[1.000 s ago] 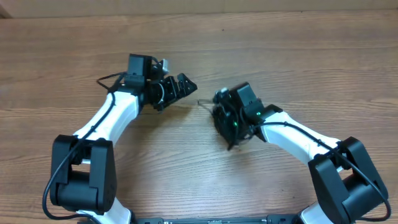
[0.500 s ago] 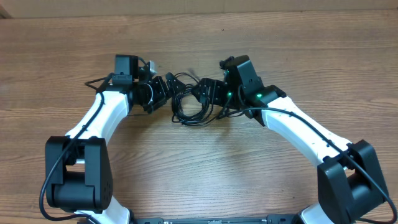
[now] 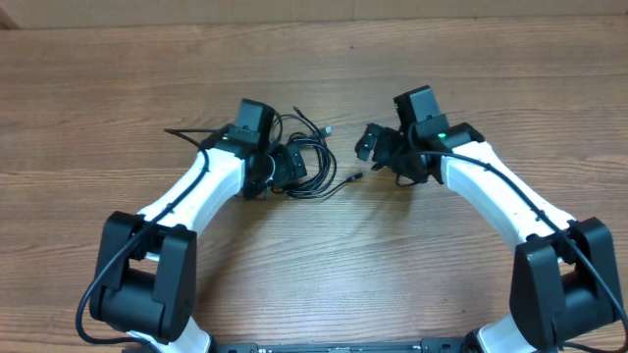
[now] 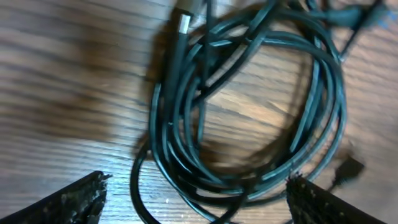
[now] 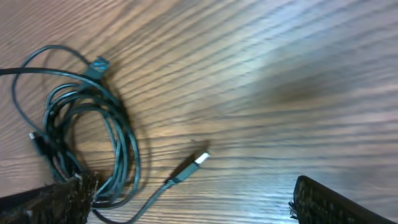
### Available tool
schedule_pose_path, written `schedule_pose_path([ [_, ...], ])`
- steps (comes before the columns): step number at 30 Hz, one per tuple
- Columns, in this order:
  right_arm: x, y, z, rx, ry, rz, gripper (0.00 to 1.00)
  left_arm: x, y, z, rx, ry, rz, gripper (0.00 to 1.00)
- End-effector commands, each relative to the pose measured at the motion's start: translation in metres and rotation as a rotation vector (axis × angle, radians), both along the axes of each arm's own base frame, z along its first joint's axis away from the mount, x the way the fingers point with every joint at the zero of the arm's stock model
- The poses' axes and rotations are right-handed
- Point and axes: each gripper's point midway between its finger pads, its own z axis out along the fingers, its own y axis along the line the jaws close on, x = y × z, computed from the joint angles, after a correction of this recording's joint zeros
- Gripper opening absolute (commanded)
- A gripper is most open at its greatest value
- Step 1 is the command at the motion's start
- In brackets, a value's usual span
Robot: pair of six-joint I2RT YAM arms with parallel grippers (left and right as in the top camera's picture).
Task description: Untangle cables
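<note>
The left gripper (image 3: 285, 171) gapes wide over the coiled cables (image 3: 316, 169) mid-frame; the right gripper (image 3: 371, 147), likewise spread and empty, hangs just right.

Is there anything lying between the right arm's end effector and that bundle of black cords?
Nothing visible does. Only bare wooden table separates the right end effector from the cables. A loose plug end of theirs lies nearest it.
</note>
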Motion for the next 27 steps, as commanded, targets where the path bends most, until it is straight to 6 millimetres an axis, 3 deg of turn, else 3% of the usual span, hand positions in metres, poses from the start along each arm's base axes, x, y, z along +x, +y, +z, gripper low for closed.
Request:
schedule_pose_path([
  [1, 0.005, -0.007, 0.008, -0.013, -0.022, -0.014, 1.0, 0.007, 0.013, -0.006, 0.072, 0.01, 0.216, 0.91],
  [5, 0.004, -0.008, 0.007, -0.014, -0.015, -0.015, 1.0, 0.004, 0.013, -0.016, 0.036, 0.072, 0.382, 0.93],
  [8, 0.004, -0.008, 0.007, -0.015, -0.015, -0.015, 1.0, 0.001, 0.009, -0.024, 0.024, 0.104, 0.432, 0.84],
  [10, 0.003, -0.009, 0.007, -0.016, -0.01, -0.015, 1.0, 0.0, 0.008, -0.026, 0.045, 0.096, 0.398, 0.66],
  [11, 0.002, -0.009, 0.006, -0.017, -0.007, -0.015, 1.0, 0.001, 0.008, -0.026, 0.049, 0.09, 0.377, 0.52],
  [12, 0.0, -0.009, 0.006, -0.02, 0.002, -0.014, 1.0, 0.003, 0.008, -0.026, 0.059, 0.072, 0.326, 0.2],
  [13, -0.001, -0.01, 0.005, -0.022, 0.007, -0.014, 1.0, 0.007, 0.008, -0.024, 0.066, 0.045, 0.267, 0.04],
  [15, -0.003, -0.01, 0.004, -0.024, 0.014, -0.014, 1.0, 0.017, 0.008, -0.018, 0.082, -0.008, 0.141, 0.04],
  [17, -0.005, -0.011, 0.003, -0.027, 0.024, -0.014, 1.0, 0.047, -0.003, 0.036, 0.113, -0.206, -0.306, 0.04],
  [19, -0.006, -0.011, 0.003, -0.028, 0.029, -0.014, 1.0, 0.053, -0.005, 0.073, 0.19, -0.302, -0.567, 0.04],
  [20, -0.006, -0.011, 0.003, -0.029, 0.031, -0.014, 1.0, 0.056, 0.002, 0.091, 0.261, -0.318, -0.642, 0.08],
  [21, -0.006, -0.011, 0.003, -0.029, 0.031, -0.014, 1.0, 0.061, 0.011, 0.098, 0.318, -0.317, -0.622, 0.35],
  [24, -0.006, -0.011, 0.003, -0.029, 0.03, -0.014, 1.0, 0.059, 0.011, 0.095, 0.254, -0.269, -0.441, 0.96],
  [27, -0.006, -0.011, 0.003, -0.029, 0.029, -0.014, 1.0, 0.05, 0.014, 0.09, 0.157, -0.16, -0.139, 1.0],
])
